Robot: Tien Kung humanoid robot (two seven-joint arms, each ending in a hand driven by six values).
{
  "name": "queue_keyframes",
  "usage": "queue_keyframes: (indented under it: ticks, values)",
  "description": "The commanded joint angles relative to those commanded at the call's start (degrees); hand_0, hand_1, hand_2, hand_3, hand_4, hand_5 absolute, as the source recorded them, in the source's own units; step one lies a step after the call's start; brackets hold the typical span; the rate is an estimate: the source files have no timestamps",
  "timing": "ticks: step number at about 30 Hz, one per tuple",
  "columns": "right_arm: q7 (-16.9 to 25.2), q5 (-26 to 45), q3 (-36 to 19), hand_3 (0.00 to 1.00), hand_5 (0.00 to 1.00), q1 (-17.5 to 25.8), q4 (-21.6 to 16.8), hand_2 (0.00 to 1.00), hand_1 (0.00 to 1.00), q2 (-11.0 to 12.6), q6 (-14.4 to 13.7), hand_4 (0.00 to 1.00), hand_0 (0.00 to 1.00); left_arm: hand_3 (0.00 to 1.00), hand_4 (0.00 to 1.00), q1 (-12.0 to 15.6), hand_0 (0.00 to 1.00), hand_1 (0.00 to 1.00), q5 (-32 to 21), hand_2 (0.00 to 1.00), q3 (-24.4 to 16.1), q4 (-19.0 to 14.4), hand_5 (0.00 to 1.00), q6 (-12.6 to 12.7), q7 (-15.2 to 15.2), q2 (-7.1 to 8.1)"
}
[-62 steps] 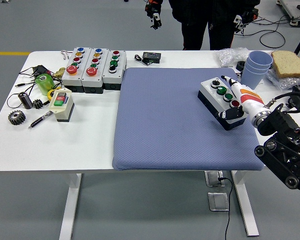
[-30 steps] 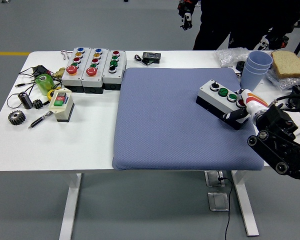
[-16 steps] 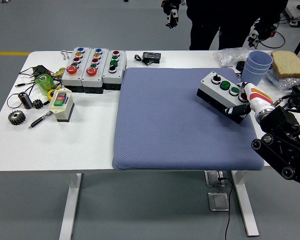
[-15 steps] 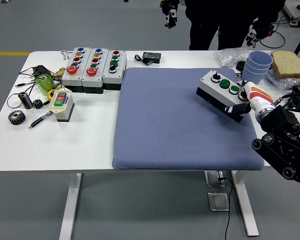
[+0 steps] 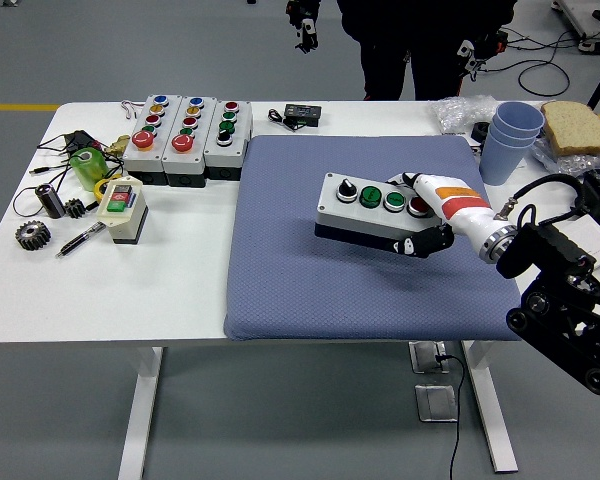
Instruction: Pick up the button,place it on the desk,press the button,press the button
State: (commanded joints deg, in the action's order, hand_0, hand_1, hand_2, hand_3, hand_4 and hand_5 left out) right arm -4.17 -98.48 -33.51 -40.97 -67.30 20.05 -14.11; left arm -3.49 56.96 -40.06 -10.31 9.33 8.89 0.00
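Holding the button box (image 5: 375, 205) by its right end, my right hand (image 5: 435, 215) has its fingers pinched on it, white fingers along the top and a dark thumb against the front face. I see the box over the middle of the blue mat (image 5: 310, 270), long side roughly parallel to the mat's near edge; I cannot tell whether it touches. Open mat lies on every side of the box. Three more button boxes (image 5: 187, 135) sit off the mat's far left corner, stacked cups (image 5: 508, 140) off its far right corner.
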Motion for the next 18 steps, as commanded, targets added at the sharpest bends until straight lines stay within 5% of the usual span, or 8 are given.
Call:
queue_keyframes:
  ticks: [15,16,18]
  values:
    - [2.12,0.44,4.35,0.665,0.085,-0.84,2.99,0.506,0.348,-1.36,-0.28,0.644,0.403,0.595,0.331,-0.43,0.622,0.658,-1.39,0.676,0.66,0.00,0.647,0.09,-0.30,0.00]
    - [2.80,-0.01,4.53,0.769,0.060,-0.95,3.27,0.693,0.635,-1.42,0.45,0.778,0.741,0.593,0.331,-0.47,0.622,0.657,-1.37,0.676,0.68,0.00,0.646,0.08,-0.30,0.00]
    - [4.11,-1.41,4.67,0.769,0.060,-1.07,3.71,0.693,0.635,-1.53,1.40,0.778,0.741,0.593,0.331,-0.50,0.622,0.657,-1.45,0.676,0.74,0.00,0.646,0.08,-0.32,0.01]
